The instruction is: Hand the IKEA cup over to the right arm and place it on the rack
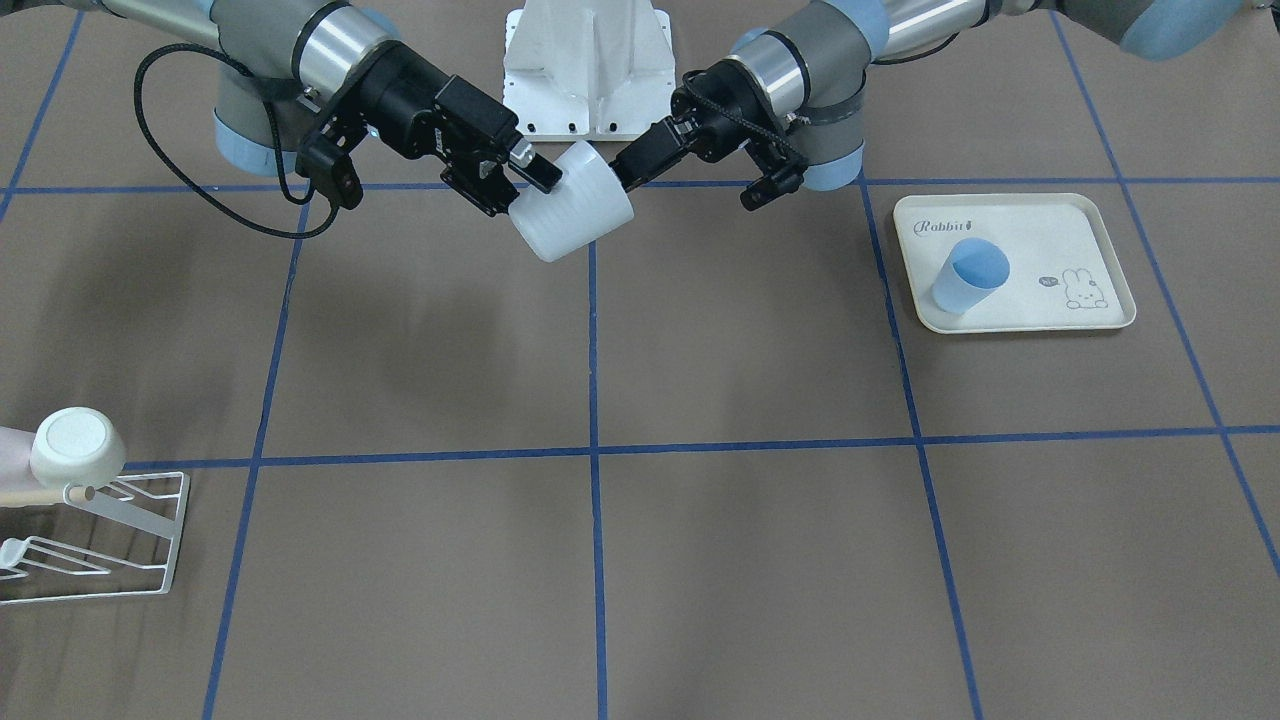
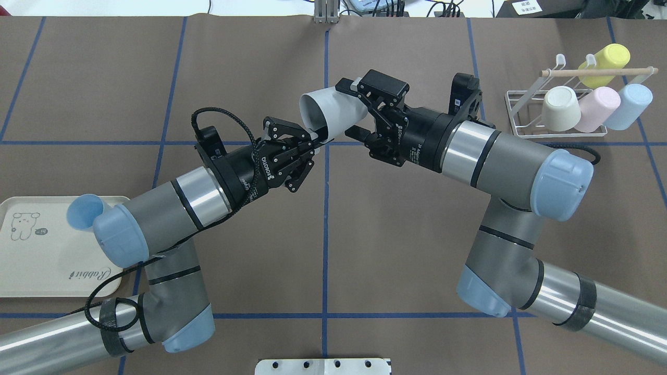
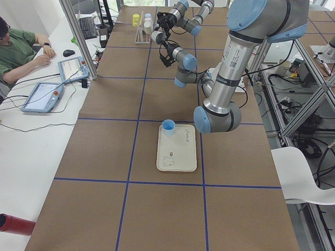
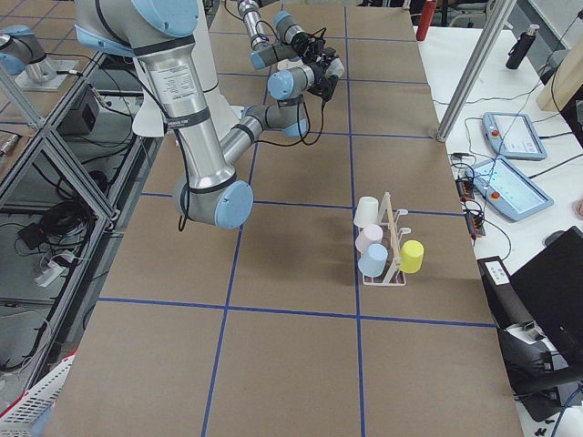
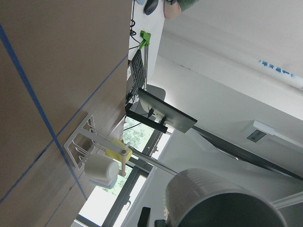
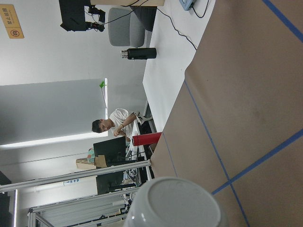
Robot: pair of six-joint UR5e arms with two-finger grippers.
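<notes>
White cup point(image 2: 333, 109) hangs in the air over the middle of the bench point(image 2: 260, 250), a little above centre in the overhead view. It lies on its side with its mouth turned toward the frame's left. Both arms meet at it. The left pincer point(image 2: 317, 141), coming up from the lower left, has its jaws almost together and nips the cup's rim at its lower edge. The right pincer point(image 2: 355, 110), reaching in from the right, is spread just wide enough to take the cup's closed end between its jaws. I cannot tell whether its jaws have closed on the wall, or how firm any hold there is.

So the task stands at the hand-over itself. The cup is lifted clear of the bench and held by the left arm; whether the right arm shares the hold yet is unclear. The rest goes in order. Once the right pincer has a sure hold on the cup, the left pincer must let go of the rim and back off, and then the right arm must carry the cup to the rack point(image 2: 560, 135) at the upper right and set it over a prong.

The rack is well apart from the meeting point and carries four cups: cream, pink, pale blue and yellow. At least one bare prong tip shows near the left end of its wooden dowel. A blue cup point(image 2: 83, 212) stands on the tray point(image 2: 52, 271) at the lower left, partly hidden by the left arm's elbow.
</notes>
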